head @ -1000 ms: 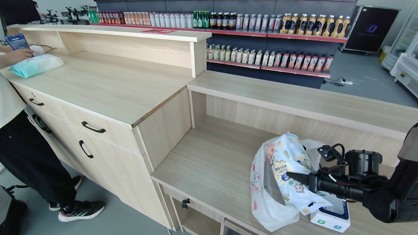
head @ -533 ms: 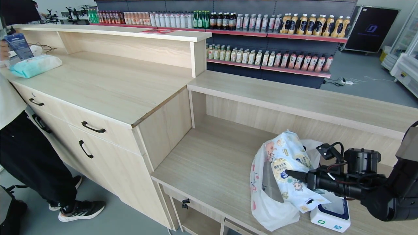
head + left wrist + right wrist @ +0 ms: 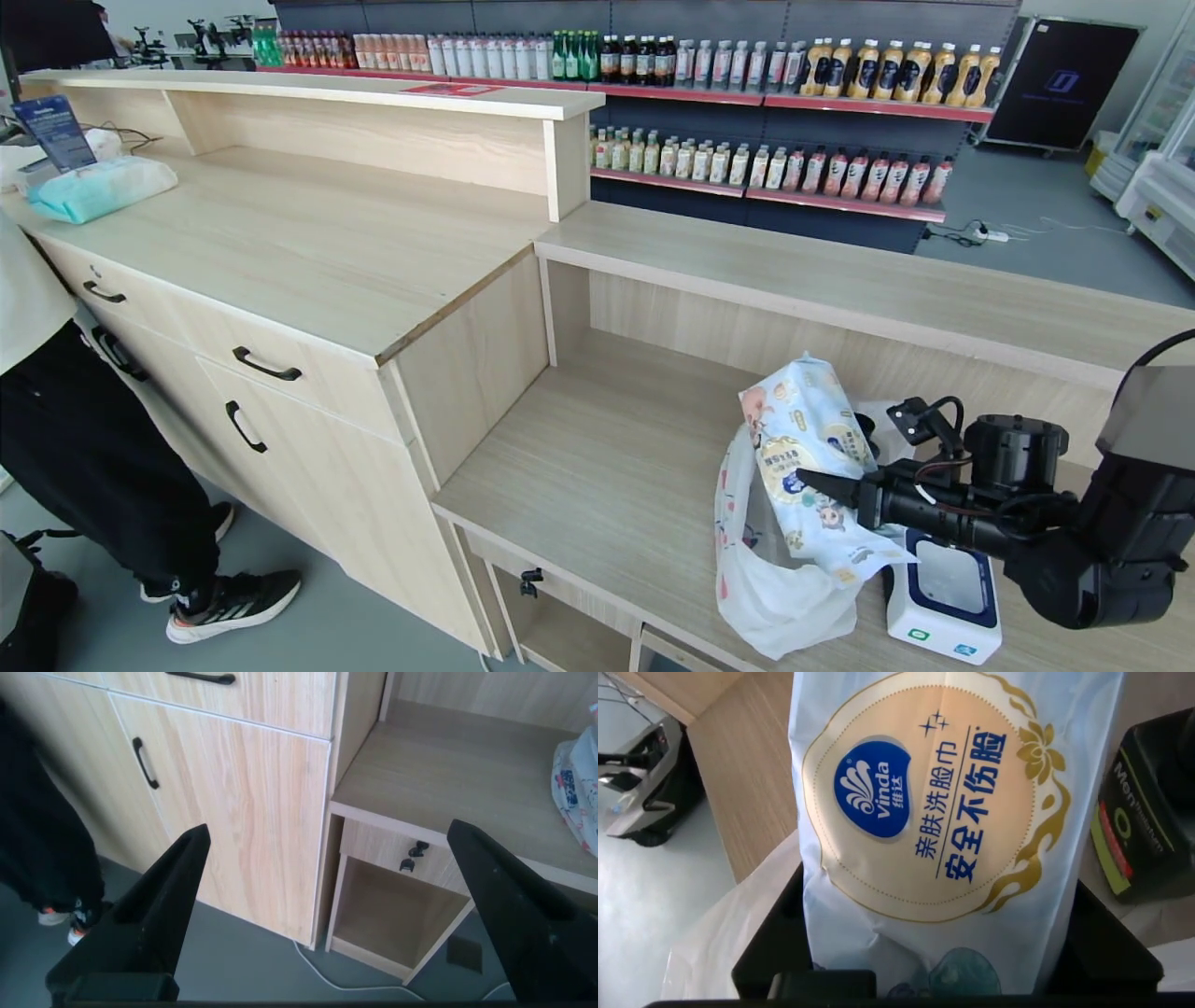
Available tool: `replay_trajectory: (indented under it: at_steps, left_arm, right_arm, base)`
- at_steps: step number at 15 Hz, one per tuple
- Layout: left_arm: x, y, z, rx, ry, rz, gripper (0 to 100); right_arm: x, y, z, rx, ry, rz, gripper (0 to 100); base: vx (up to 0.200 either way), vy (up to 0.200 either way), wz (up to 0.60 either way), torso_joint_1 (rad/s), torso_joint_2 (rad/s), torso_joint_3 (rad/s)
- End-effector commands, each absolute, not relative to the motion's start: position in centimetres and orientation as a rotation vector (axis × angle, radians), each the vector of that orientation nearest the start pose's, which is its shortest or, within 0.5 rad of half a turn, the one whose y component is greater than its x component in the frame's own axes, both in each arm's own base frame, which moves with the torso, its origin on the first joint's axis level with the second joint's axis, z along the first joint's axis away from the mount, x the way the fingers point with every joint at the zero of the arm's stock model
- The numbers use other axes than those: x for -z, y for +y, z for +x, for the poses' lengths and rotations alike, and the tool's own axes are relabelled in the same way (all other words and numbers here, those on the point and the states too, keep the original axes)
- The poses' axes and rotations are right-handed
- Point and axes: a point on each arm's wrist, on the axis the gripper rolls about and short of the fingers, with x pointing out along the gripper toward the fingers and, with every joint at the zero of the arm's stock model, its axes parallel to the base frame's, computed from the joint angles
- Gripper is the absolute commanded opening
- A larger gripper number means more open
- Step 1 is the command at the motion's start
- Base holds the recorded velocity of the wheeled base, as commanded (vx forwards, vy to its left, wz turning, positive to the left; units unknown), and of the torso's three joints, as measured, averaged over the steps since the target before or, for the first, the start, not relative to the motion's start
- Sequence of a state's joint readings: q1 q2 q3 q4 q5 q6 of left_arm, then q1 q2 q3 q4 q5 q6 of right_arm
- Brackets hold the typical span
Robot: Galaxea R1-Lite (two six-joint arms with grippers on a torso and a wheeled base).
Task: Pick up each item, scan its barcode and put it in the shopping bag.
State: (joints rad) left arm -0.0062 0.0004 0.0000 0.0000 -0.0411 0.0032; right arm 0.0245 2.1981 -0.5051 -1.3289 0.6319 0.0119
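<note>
The head view looks forward and down from high above the desk (image 3: 607,448). The left wrist view sits low, facing a cabinet door (image 3: 252,812) well beyond its spread jaws, and shares that desk (image 3: 448,765) with the head view. The right wrist view is very close to the tissue pack (image 3: 943,831) clamped between its jaws, and the head view shows the same tissue pack (image 3: 808,439).

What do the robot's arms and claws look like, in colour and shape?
The right arm is black with thick rounded joints and a grey upper panel. A small black camera on a bracket and thin looping cables sit at its wrist. The right claw is slim, pointed and black. The left claw has two black wedge-shaped fingers, without markings.
</note>
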Motion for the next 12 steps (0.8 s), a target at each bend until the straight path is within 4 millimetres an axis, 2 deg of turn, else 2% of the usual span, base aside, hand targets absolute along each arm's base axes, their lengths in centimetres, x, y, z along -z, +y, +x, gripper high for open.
replay_trajectory:
  at_steps: [1,6,12]
  left_arm:
    - [-7.6,-0.1,-2.3,0.048,0.001,0.003,100]
    - [-7.6,-0.1,-2.3,0.046,0.001,0.003,100]
    - [-7.6,-0.1,-2.3,0.048,0.001,0.003,100]
  right_arm:
    - [-1.7,3.0,32.2,-0.673,0.367,0.118,0]
    - [-0.8,4.3,32.3,-0.714,0.347,0.101,0]
    - [0.4,4.0,32.2,-0.710,0.371,0.071,0]
  base:
    - [0.000,0.000,0.00,0.000,0.00,0.000]
    - [0.000,0.000,0.00,0.000,0.00,0.000]
    - [0.000,0.000,0.00,0.000,0.00,0.000]
